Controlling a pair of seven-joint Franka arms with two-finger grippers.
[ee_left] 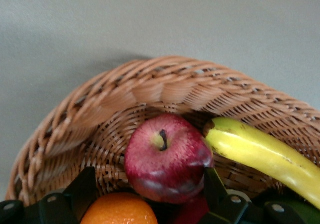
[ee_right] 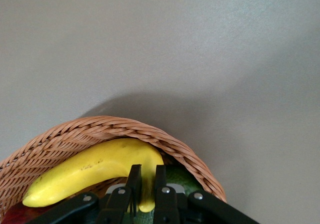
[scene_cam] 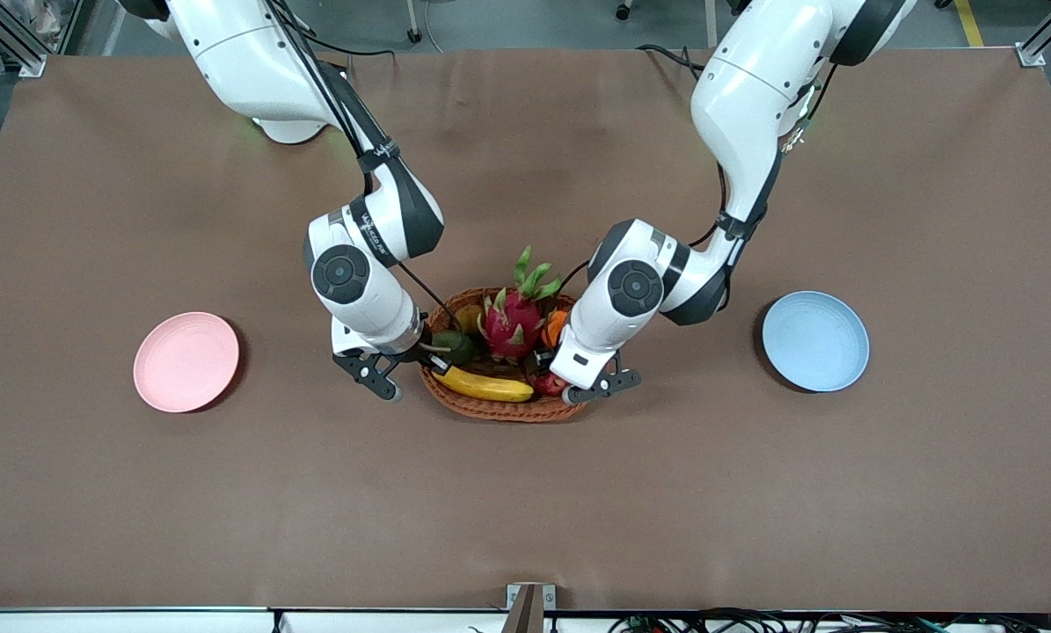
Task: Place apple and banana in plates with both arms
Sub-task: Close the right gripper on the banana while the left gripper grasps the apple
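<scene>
Both fruits lie in the wicker basket point(scene_cam: 499, 410) in the middle of the bench point(scene_cam: 525, 510). The right hand point(ee_right: 146, 189) pinches the banana point(scene_cam: 485, 385) at its end nearest the right arm. The banana's length runs toward the apple point(ee_left: 167, 156), which the left hand point(scene_cam: 578, 387) is over with its fingers open.

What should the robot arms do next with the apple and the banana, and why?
Probably close the left gripper on the apple, then lift both fruits straight up out of the basket. The right gripper looks pinched on the banana's end, and the left gripper is still open over the apple. The pink plate and blue plate hold no fruit.
</scene>
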